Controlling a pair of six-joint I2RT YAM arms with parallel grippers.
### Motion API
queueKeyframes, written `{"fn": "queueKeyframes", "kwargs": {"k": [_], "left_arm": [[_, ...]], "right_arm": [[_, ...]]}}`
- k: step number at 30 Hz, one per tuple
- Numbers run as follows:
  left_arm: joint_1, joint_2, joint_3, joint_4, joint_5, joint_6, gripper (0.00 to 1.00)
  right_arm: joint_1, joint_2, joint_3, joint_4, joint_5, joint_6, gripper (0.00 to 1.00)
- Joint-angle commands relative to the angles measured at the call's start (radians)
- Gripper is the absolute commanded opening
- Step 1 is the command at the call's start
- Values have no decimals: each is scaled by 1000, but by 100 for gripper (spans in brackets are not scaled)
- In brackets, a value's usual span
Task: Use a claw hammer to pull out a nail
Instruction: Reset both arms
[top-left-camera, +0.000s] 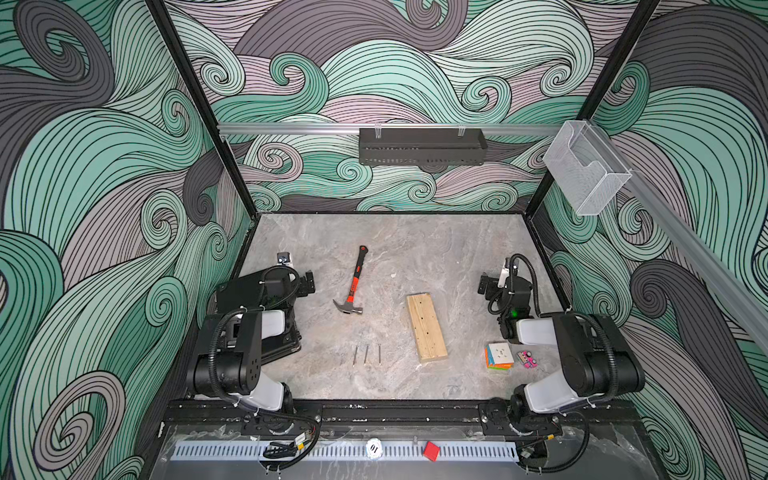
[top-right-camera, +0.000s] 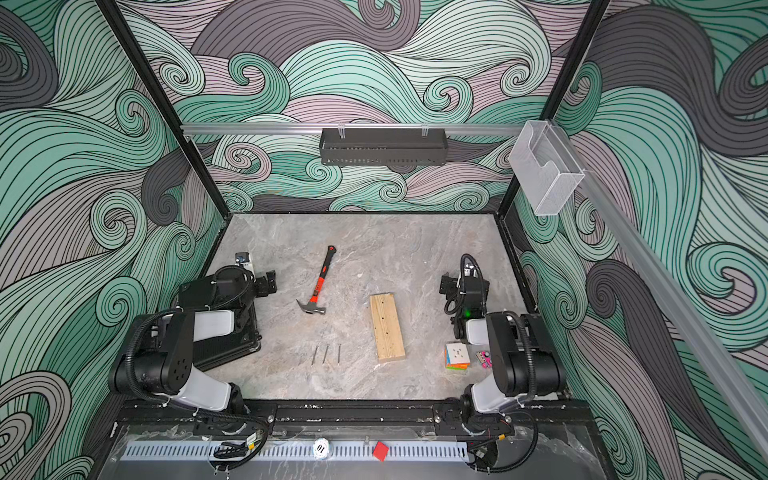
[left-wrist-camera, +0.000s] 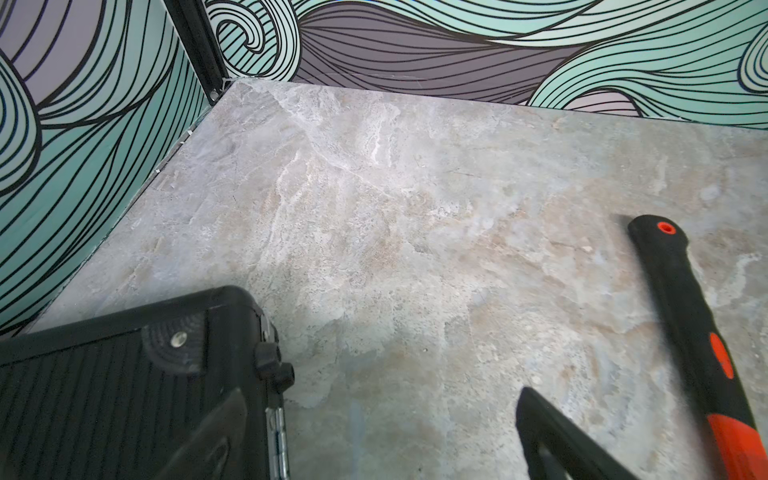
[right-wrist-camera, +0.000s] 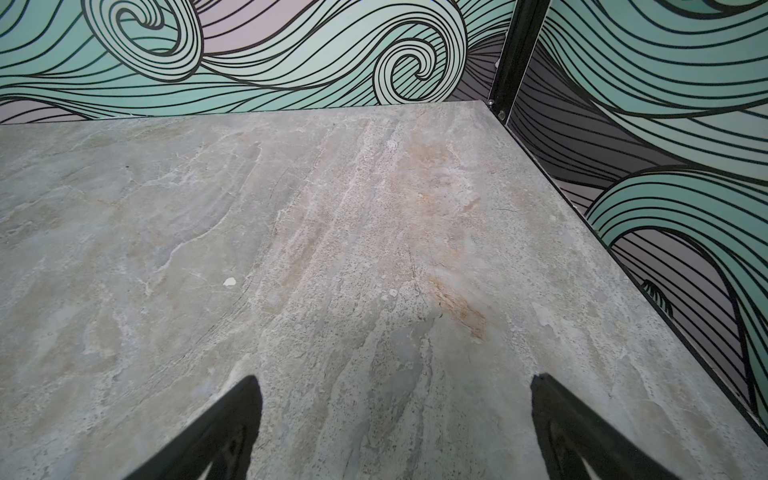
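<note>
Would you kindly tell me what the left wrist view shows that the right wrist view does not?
Only the left wrist view shows the claw hammer, its black handle end and orange-red shaft, and a corner of a black ribbed case by the left gripper. Only the right wrist view shows a white fleck on the tabletop ahead of the right gripper. Both show marbled tabletop, wave-patterned walls, a black corner post, and open, empty jaws.
</note>
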Motion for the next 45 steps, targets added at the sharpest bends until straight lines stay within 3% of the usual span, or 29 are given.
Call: {"fn": "queueKeyframes", "kwargs": {"k": [1, 45], "left_arm": [[-1, -11, 11, -18, 8, 8, 99], [-1, -11, 11, -18, 9, 8, 99]], "right_arm": [[5, -14, 0, 30, -4, -5, 100], [10, -9, 7, 22, -28, -23, 100]]}}
